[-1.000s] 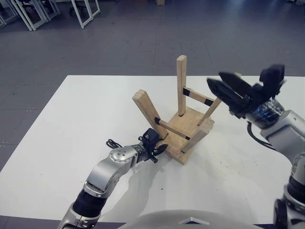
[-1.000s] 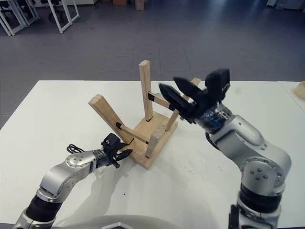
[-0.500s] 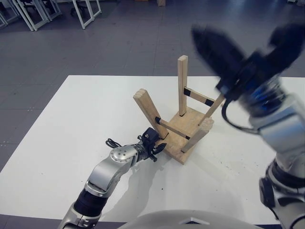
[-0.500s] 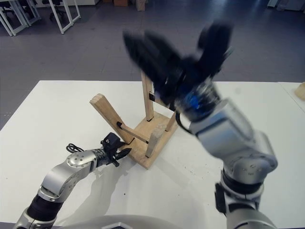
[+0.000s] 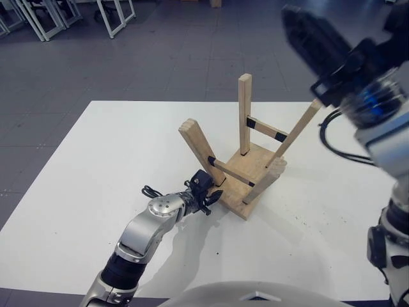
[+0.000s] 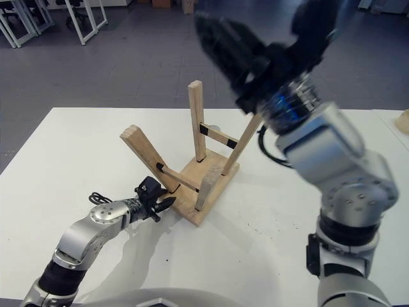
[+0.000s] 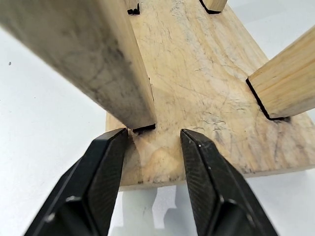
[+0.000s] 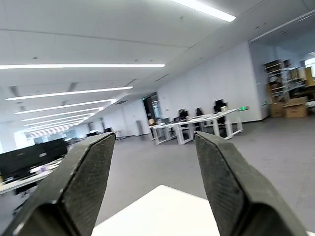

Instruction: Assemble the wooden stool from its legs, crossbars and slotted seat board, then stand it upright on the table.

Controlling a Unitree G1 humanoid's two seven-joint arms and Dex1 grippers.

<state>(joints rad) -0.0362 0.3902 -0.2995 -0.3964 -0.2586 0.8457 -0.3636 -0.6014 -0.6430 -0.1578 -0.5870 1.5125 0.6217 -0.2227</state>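
The wooden stool lies upside down on the white table (image 5: 96,166), its seat board (image 5: 255,167) tilted on the surface. Its legs (image 5: 243,112) point up, joined by two black-tipped crossbars (image 5: 265,130). My left gripper (image 5: 211,201) rests low on the table at the board's near-left corner. In the left wrist view the left gripper (image 7: 152,135) is open, its fingertips against the board edge (image 7: 197,88) just below the nearest leg (image 7: 88,59). My right gripper (image 8: 153,140) is open and empty. It hangs high in the air above and to the right of the stool.
A black cable (image 5: 150,190) loops beside my left wrist. The table's far edge runs just behind the stool, with grey floor beyond. White desk frames (image 5: 112,16) stand far off at the back left. Bare tabletop lies left and in front.
My right gripper has swung up from beside the stool's right rear leg to high above the table, still open. The left gripper and the stool have stayed put.
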